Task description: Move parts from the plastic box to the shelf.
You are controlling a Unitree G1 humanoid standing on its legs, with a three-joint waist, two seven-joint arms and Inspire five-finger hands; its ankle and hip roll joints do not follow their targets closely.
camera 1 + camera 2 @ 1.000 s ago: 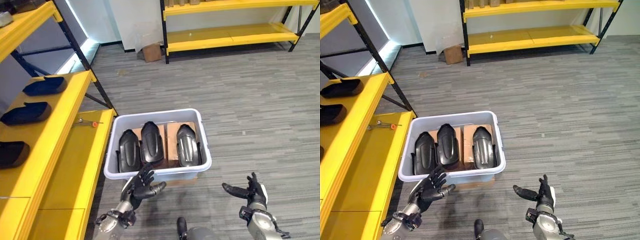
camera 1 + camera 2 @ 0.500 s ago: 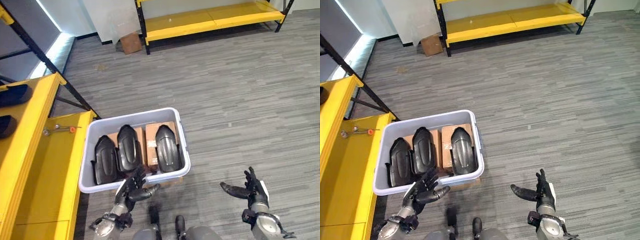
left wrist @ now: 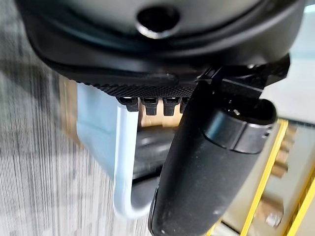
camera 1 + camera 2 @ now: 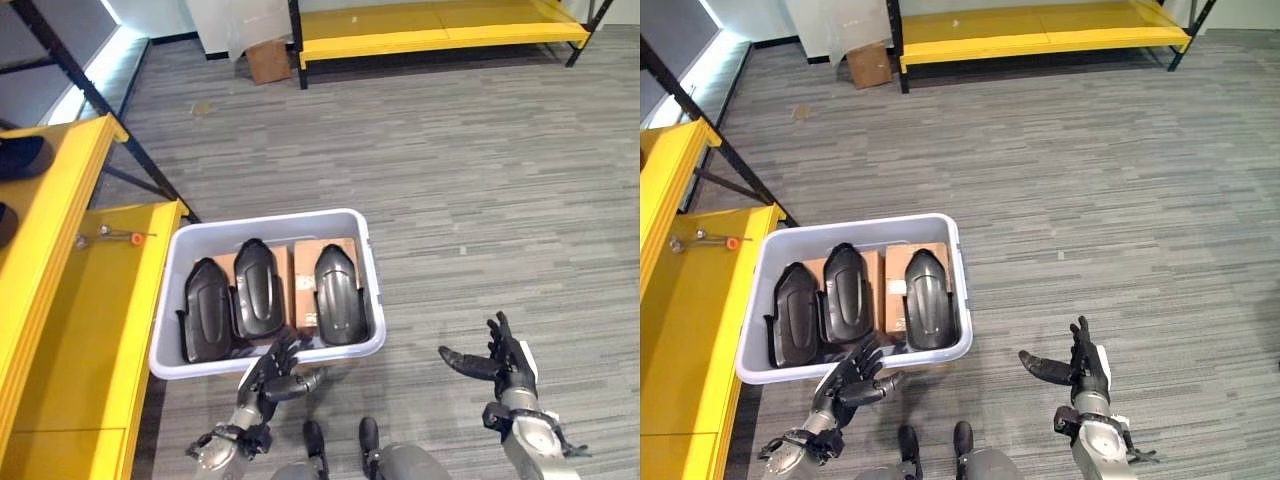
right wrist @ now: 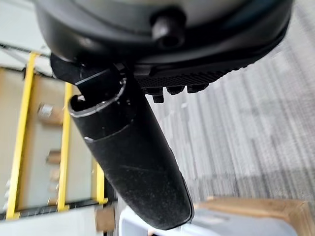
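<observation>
Three black parts (image 4: 260, 290) lie side by side in the plastic box (image 4: 372, 300) beside the yellow shelf (image 4: 90, 330); left hand (image 4: 270, 375) at its near rim and right hand (image 4: 500, 362) apart over the floor, both spread and empty, should reach over the rim and grip one part.

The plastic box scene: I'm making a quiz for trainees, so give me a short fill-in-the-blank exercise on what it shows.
1. The plastic box holds ____ black parts.
2. The box stands on the grey ____, beside the yellow shelf.
3. The left hand, fingers spread, is at the box's ____ rim.
4. The right hand is open and holds ____.

Missing words: three; floor; near; nothing
</observation>
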